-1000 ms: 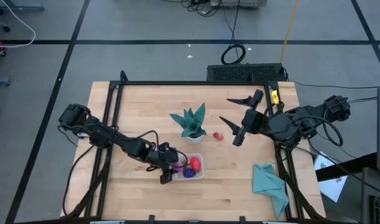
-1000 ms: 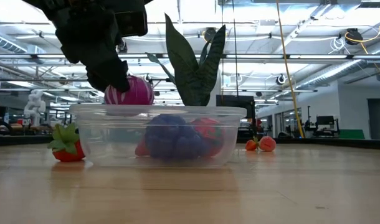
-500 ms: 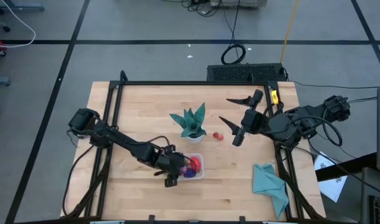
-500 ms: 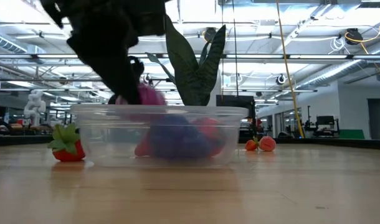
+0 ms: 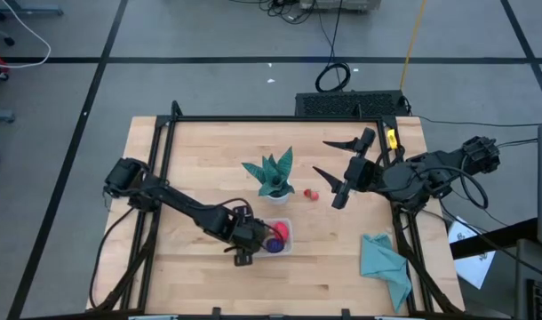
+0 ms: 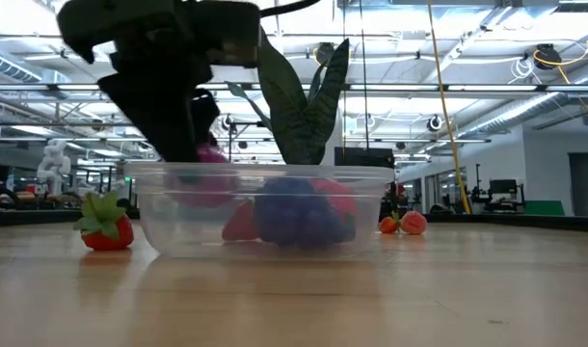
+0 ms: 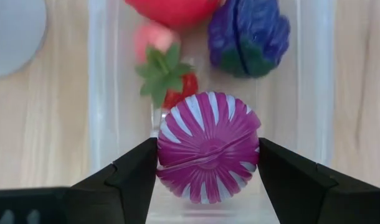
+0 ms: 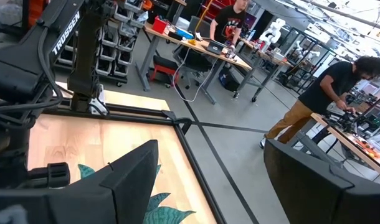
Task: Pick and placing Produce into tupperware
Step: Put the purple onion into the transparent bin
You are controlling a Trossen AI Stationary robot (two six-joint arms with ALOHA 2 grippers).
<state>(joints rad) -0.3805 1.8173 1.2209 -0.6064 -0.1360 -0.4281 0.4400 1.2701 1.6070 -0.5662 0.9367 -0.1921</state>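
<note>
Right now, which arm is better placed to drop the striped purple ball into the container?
Left. The left gripper already holds the striped ball over the tupperware. The right gripper hangs open beyond the plant.

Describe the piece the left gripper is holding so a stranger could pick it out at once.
Find the clear tupperware near the table's middle, in front of the teal plant. The left gripper is over it, shut on a ball. Unlike the strawberry and dark purple piece inside, it is round, magenta, white-striped.
</note>
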